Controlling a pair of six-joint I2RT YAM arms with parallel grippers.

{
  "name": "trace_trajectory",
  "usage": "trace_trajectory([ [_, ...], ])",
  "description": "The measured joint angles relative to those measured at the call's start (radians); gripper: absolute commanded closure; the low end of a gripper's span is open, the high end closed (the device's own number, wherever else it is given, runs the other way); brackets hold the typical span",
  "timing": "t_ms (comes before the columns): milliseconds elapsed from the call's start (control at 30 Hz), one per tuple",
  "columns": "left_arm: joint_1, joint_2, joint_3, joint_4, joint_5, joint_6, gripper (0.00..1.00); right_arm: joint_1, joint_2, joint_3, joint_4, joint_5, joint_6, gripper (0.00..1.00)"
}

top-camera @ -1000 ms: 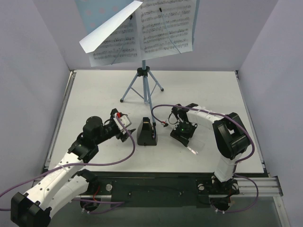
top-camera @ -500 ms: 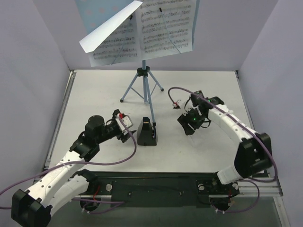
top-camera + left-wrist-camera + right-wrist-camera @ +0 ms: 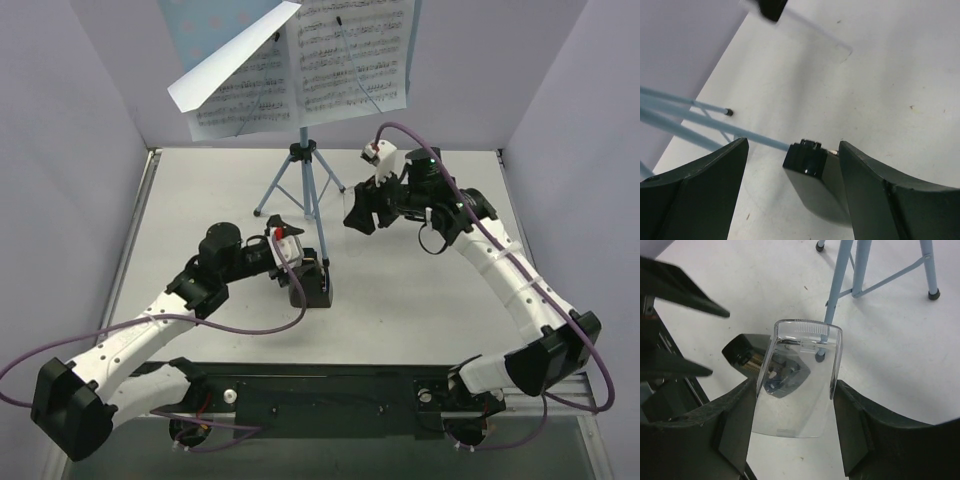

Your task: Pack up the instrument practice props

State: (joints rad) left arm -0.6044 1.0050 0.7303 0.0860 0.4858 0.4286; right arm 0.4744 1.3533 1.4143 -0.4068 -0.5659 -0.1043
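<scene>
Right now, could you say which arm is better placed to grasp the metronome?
Left. The left gripper stands open around the metronome; the right gripper holds a clear cover, farther away.

You are looking at a robotics lab test cell: a white table (image 3: 200, 190) boxed in by bare, pale-lilac walls (image 3: 70, 150) at the left, right and top of the overhead frame. Along the bottom edge, two white-and-black robot arms (image 3: 130, 340) are bolted to a black mounting plate (image 3: 330, 400) beside an aluminium rail (image 3: 570, 392), with purple cables (image 3: 230, 331) looping loose across the surface. At the upper middle, a small blue music stand (image 3: 305, 175) carrying sheet music (image 3: 350, 60) stands like a staged prop.
</scene>
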Motion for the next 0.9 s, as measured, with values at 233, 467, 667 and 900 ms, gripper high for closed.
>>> trace_trajectory([
  [233,-0.082,0.102,0.042,0.099,-0.002,0.003,0.16,0.055,0.109,0.035,0.064,0.039,0.163,1.0],
  [467,-0.114,0.142,0.076,0.179,-0.059,-0.073,0.17,0.103,0.109,0.056,0.098,0.038,0.188,1.0],
  [667,-0.115,0.14,0.076,0.182,-0.115,-0.087,0.17,0.102,0.096,0.051,0.121,0.033,0.175,1.0],
  [900,-0.114,0.111,0.066,0.178,-0.134,-0.093,0.17,0.102,0.05,0.032,0.134,0.021,0.15,1.0],
])
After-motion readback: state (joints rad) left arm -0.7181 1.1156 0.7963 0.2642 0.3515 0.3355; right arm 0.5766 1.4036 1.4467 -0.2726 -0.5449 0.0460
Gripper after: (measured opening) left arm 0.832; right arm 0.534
